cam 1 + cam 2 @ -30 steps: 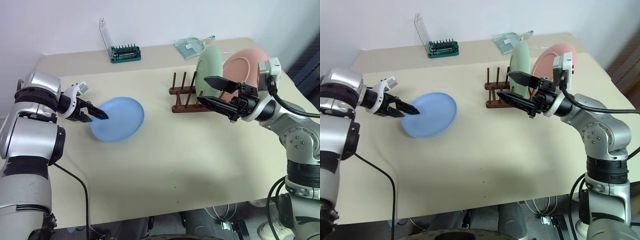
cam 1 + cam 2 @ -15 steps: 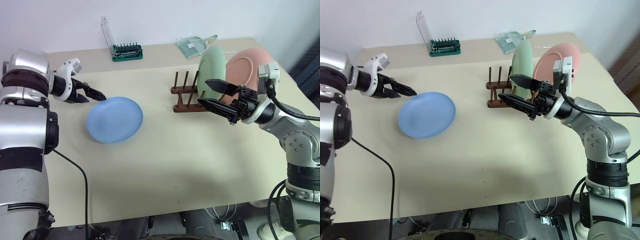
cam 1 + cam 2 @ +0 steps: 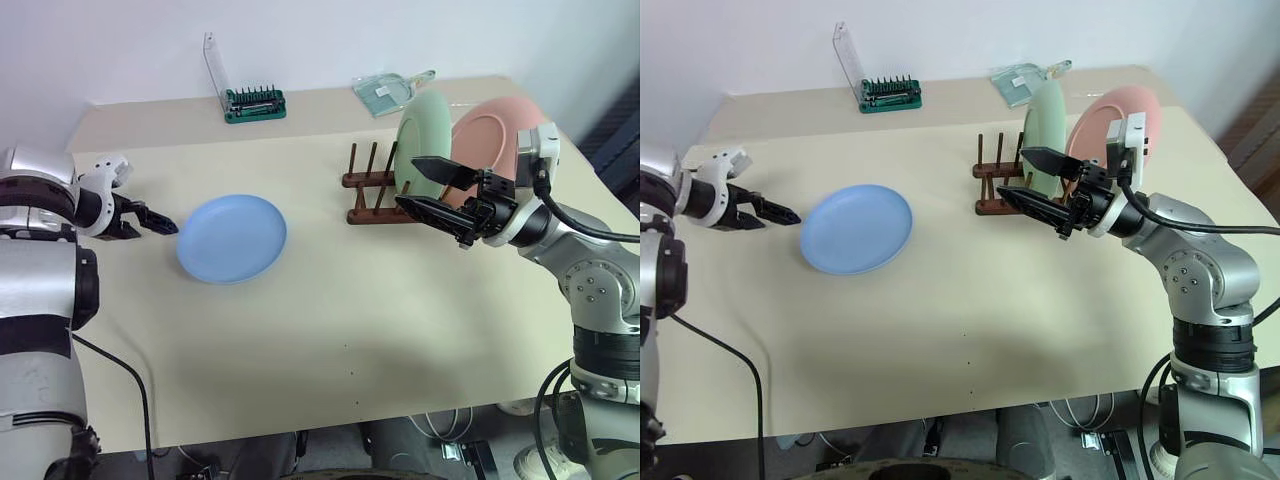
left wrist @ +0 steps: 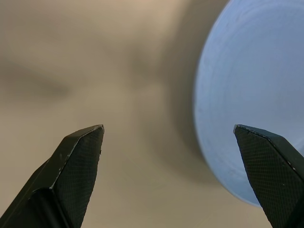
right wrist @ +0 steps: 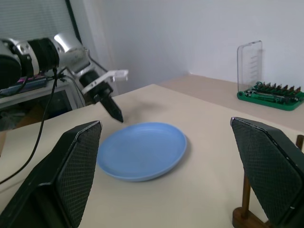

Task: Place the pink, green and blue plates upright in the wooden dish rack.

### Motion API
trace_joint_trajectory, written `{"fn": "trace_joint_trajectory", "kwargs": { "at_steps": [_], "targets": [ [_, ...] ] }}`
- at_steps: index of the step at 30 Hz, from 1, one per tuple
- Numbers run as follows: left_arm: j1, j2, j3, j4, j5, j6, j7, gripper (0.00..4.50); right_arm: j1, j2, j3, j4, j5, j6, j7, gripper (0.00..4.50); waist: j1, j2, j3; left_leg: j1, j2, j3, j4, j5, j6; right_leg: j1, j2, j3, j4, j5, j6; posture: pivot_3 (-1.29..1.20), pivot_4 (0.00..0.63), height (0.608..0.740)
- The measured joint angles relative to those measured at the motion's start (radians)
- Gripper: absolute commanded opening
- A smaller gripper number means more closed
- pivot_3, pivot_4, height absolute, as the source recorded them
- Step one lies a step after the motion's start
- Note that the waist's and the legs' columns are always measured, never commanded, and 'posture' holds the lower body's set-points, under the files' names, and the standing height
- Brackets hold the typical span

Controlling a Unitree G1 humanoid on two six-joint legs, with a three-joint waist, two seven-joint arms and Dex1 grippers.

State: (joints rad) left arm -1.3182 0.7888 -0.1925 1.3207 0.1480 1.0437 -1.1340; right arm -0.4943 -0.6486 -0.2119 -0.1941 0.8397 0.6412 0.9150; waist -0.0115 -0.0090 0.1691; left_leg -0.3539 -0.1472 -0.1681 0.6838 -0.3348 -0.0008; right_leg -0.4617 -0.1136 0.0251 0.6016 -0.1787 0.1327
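The blue plate lies flat on the table, left of centre. My left gripper hovers just off its left rim, open and empty; in the left wrist view the blue plate lies beside one finger. The green plate and the pink plate stand upright in the wooden dish rack, with free pegs on the rack's left. My right gripper hangs open and empty in front of the rack, pointing towards the blue plate.
A green tray of screwdriver bits with a raised clear lid sits at the back edge. A small teal dustpan lies at the back, behind the rack. A black cable hangs off the table's left front.
My left gripper has drawn back from over the blue plate's left rim, swung out to the left and now sits just clear of it. The right arm has not moved.
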Motion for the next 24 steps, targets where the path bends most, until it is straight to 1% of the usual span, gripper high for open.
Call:
{"fn": "trace_joint_trajectory", "kwargs": {
  "at_steps": [2,9,12,13,14,15,16,18,19,20,24],
  "targets": [
    [0.033,-0.028,0.03,0.001,-0.02,0.014,0.031,4.5,-0.003,0.001,0.001,0.005,-0.003,0.0,0.0,4.43,-0.001,0.0,0.0,-0.001,0.0,0.0,0.0,0.0,0.0,-0.001,0.0,0.0,0.0,0.0,0.0,0.0,0.15,0.74],
    [0.034,-0.067,0.111,-0.021,-0.064,0.048,0.117,4.5,-0.019,0.0,0.004,0.005,-0.01,0.001,0.002,4.43,0.004,0.001,-0.001,0.001,0.0,0.0,0.0,0.0,-0.001,0.001,0.0,0.0,0.001,0.0,0.0,0.0,0.15,0.74],
    [0.04,-0.08,0.135,-0.03,-0.075,0.062,0.142,3.67,-0.019,0.0,0.003,0.005,-0.01,0.002,-0.001,4.5,0.005,0.002,-0.002,0.001,0.0,0.0,0.001,0.0,-0.001,0.001,-0.001,0.0,0.001,0.0,0.0,0.0,0.15,0.74],
    [0.043,-0.085,0.138,-0.034,-0.075,0.065,0.151,3.21,-0.019,0.0,0.003,0.005,-0.01,0.002,-0.002,4.5,0.005,0.002,-0.002,0.001,0.0,0.0,0.001,0.0,-0.001,0.001,-0.001,0.0,0.001,0.0,0.0,0.0,0.15,0.74],
    [0.047,-0.09,0.141,-0.038,-0.075,0.066,0.16,2.63,-0.019,0.0,0.003,0.005,-0.01,0.002,-0.004,4.5,0.005,0.003,-0.003,0.001,0.0,0.0,0.001,0.0,-0.001,0.001,-0.001,0.0,0.001,0.0,0.0,0.0,0.15,0.74],
    [0.049,-0.096,0.148,-0.038,-0.076,0.067,0.17,2.23,-0.019,0.0,0.003,0.005,-0.011,0.002,-0.005,4.5,0.005,0.003,-0.003,0.001,0.0,0.0,0.001,0.0,-0.001,0.001,-0.001,0.0,0.001,0.0,0.0,0.0,0.15,0.74],
    [0.049,-0.102,0.149,-0.039,-0.079,0.069,0.177,1.64,-0.018,0.0,0.003,0.005,-0.011,0.002,-0.007,4.5,0.006,0.003,-0.003,0.001,-0.001,0.0,0.001,0.0,-0.001,0.001,-0.001,0.0,0.001,0.0,0.0,0.0,0.15,0.74],
    [0.049,-0.115,0.15,-0.039,-0.084,0.079,0.181,0.73,-0.017,0.0,0.003,0.004,-0.011,0.002,-0.009,4.5,0.006,0.003,-0.003,0.001,-0.001,0.0,0.001,0.0,-0.001,0.001,-0.001,0.0,0.001,0.0,0.0,0.0,0.15,0.74],
    [0.049,-0.12,0.153,-0.038,-0.088,0.084,0.18,0.11,-0.017,0.0,0.003,0.004,-0.011,0.002,-0.009,4.5,0.005,0.003,-0.003,0.001,-0.001,0.0,0.001,0.0,-0.001,0.001,-0.001,0.0,0.001,0.0,0.0,0.0,0.15,0.74],
    [0.046,-0.115,0.166,-0.043,-0.096,0.087,0.177,0.05,-0.017,0.0,0.003,0.004,-0.011,0.002,-0.01,4.5,0.005,0.004,-0.004,0.001,-0.001,0.0,0.001,0.0,-0.001,0.001,-0.001,0.0,0.001,0.0,0.0,0.0,0.15,0.74],
    [0.051,-0.127,0.172,-0.043,-0.114,0.102,0.177,0.05,-0.016,-0.001,0.002,0.004,-0.011,0.002,-0.012,4.5,0.005,0.004,-0.004,0.001,-0.001,0.0,0.001,0.0,-0.001,0.001,-0.001,0.0,0.001,0.0,0.0,0.0,0.15,0.74]
  ]
}}
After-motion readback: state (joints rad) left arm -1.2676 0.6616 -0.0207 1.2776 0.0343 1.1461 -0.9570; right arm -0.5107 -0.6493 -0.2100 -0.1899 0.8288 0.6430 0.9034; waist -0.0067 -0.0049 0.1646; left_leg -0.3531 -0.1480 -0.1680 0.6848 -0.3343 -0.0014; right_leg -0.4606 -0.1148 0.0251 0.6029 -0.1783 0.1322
